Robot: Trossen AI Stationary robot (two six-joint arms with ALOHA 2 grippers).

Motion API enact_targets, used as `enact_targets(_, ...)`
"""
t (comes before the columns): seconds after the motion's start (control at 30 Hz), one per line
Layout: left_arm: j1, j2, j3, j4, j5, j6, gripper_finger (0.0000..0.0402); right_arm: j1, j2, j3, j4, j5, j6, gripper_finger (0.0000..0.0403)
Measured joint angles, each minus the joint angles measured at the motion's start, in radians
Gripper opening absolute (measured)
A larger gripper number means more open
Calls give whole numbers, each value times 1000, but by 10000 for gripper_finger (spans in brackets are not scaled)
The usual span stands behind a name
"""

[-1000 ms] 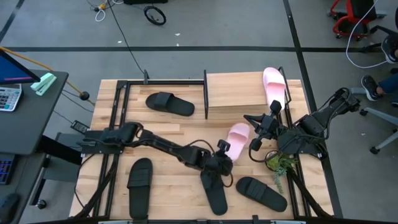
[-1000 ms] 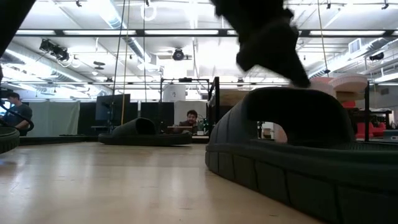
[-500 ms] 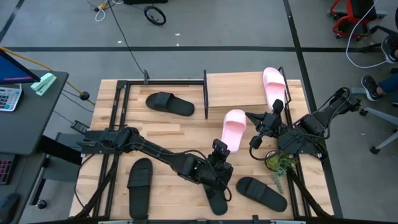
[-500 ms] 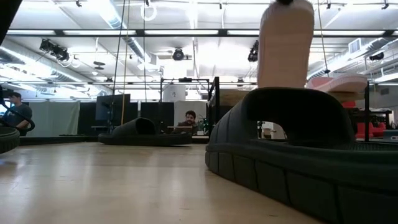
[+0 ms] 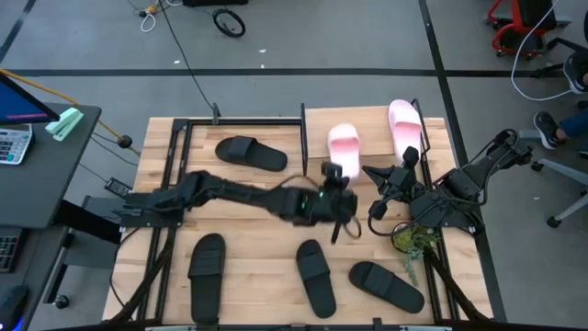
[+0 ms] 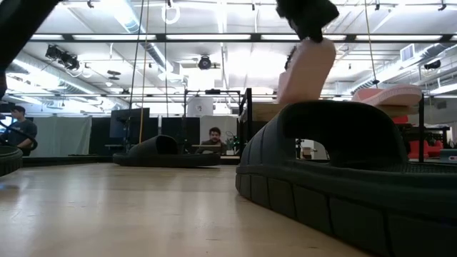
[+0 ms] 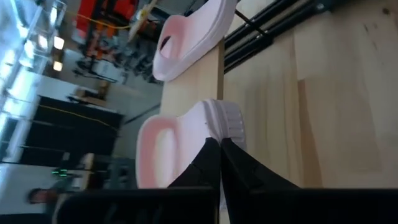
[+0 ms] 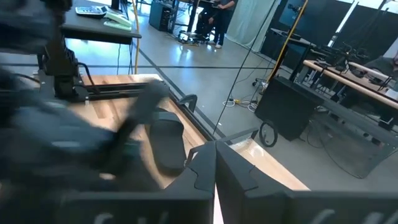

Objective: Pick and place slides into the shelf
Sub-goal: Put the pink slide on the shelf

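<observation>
My left gripper [image 5: 336,175] reaches over the near edge of the shelf [image 5: 317,138] and is shut on a pale pink slide [image 5: 343,145]. In the low view this slide [image 6: 305,71] slants down from the gripper [image 6: 308,32] toward the shelf top. The second pink slide [image 5: 405,124] lies flat on the shelf's top board. Four black slides lie sole-down on the table: one far left [image 5: 251,153], one near left [image 5: 206,274], two near the middle [image 5: 317,278] [image 5: 386,285]. My right gripper [image 5: 372,190] waits, shut, at the near edge of the shelf. My left gripper pinches the pink slide by the end of its sole [image 7: 219,127] nearest the arm, between both fingers [image 7: 208,158]. The fingers come from the table's near side, along the slide. The slide is clear of the table and tilted; whether its far end touches the shelf top, I cannot tell.
A small green plant [image 5: 411,241] lies by the right arm's base. Black frame rails [image 5: 179,152] run along the table's left side. In the low view a black slide [image 6: 335,164] fills the foreground. A person sits in the room beyond [image 6: 214,137].
My left gripper has carried the pink slide from the table's middle-right, up and toward the far edge, over the shelf's top board. The slide has come clear of the table and now points lengthwise toward the far edge. The right arm has kept still.
</observation>
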Motion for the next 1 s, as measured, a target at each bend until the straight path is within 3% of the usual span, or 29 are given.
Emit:
enact_targets(0.23,93,78,0,139,215,26,3,0,0,0,0,1,-1,11)
enact_targets(0.53,125,231,0,394,223,290,1,0,0,0,-2,2,-27,10)
enact_targets(0.83,128,241,3,445,232,314,0,0,0,0,-3,2,-29,12)
enact_targets(1.0,122,237,83,415,234,331,0,0,0,0,-3,2,-29,10)
